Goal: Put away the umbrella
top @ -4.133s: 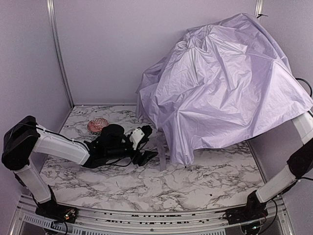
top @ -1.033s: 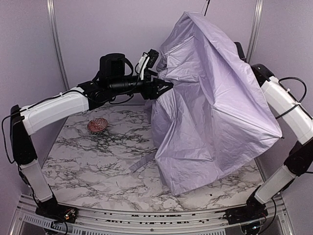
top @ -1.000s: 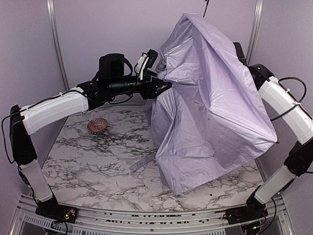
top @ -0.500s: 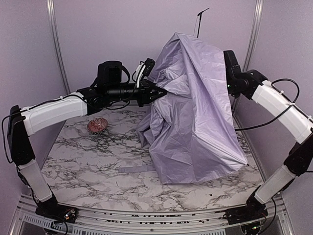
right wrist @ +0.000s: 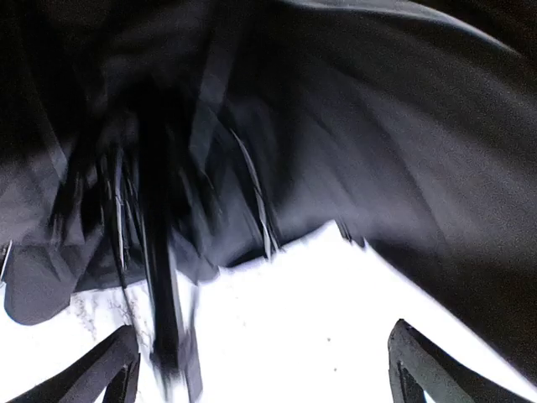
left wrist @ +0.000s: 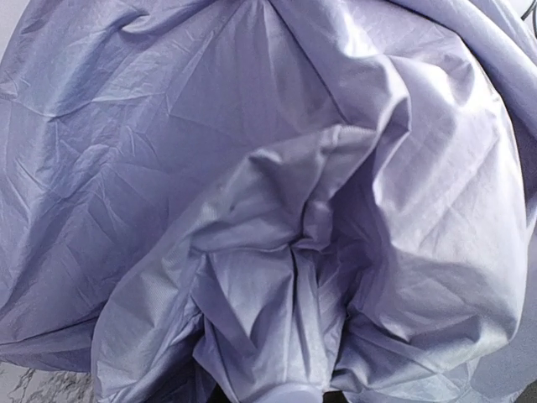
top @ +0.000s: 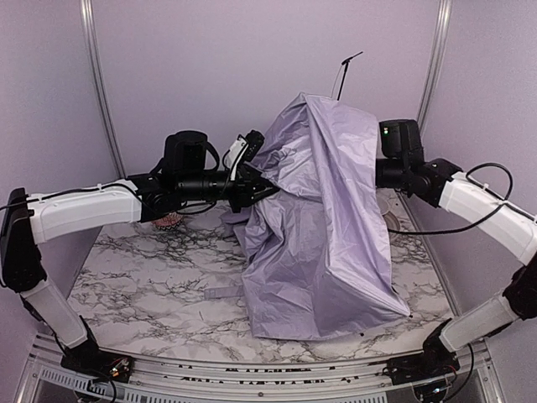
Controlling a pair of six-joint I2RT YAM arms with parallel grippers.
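**Top external: umbrella [top: 327, 227] down but loose, collapse under way**

From above, the umbrella sat right of centre on the tabletop [top: 143, 285]. Its hem rested on the marble and its crown was lifted between my two arms. The pale fabric hung in slack folds rather than stretched tight. One thin rib [top: 346, 60] poked up behind the crown.

My left hand [top: 256, 178] was at the umbrella's left flank, up off the tabletop. Its fingers were buried in the cloth. In the left wrist view the folds all ran together into one bunch at the bottom edge, so I took the hand to be clamped on a pinch of fabric.

My right hand [right wrist: 262, 336] was under the umbrella, hidden from above. Its own camera showed the fingers spread wide with nothing between them and black lining overhead. The shaft [right wrist: 159, 277], blurred, was near one finger; I could not tell whether they touched.

I judged the step in hand to be collapsing the umbrella: it was down, but not gathered or strapped. The next move called for my right hand to close on the shaft, with the left holding the cloth in. The folds would then need drawing in around the shaft. The slippery fabric might slide out of a shallow pinch.
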